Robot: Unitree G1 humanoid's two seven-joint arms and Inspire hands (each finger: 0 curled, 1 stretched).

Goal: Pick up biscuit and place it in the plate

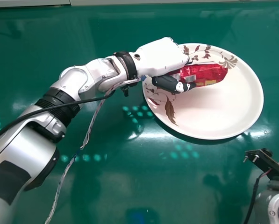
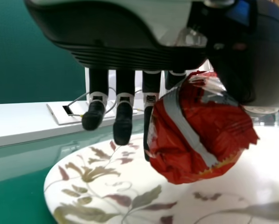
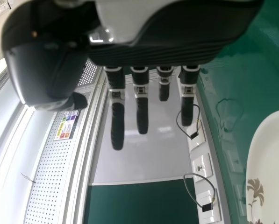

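Observation:
My left hand is over the left part of the white floral plate, its thumb and fingers closed on the red biscuit packet. In the left wrist view the left hand holds the packet between thumb and fingers, above the patterned plate. The packet's far end juts out over the plate's middle; whether it touches the plate is hard to tell. My right hand hangs with straight, open fingers in the right wrist view, with the plate off to one side.
A glossy green table lies under the plate. The right forearm is at the lower right in the head view. A thin cable dangles from the left wrist. White panels with sockets line the table's edge.

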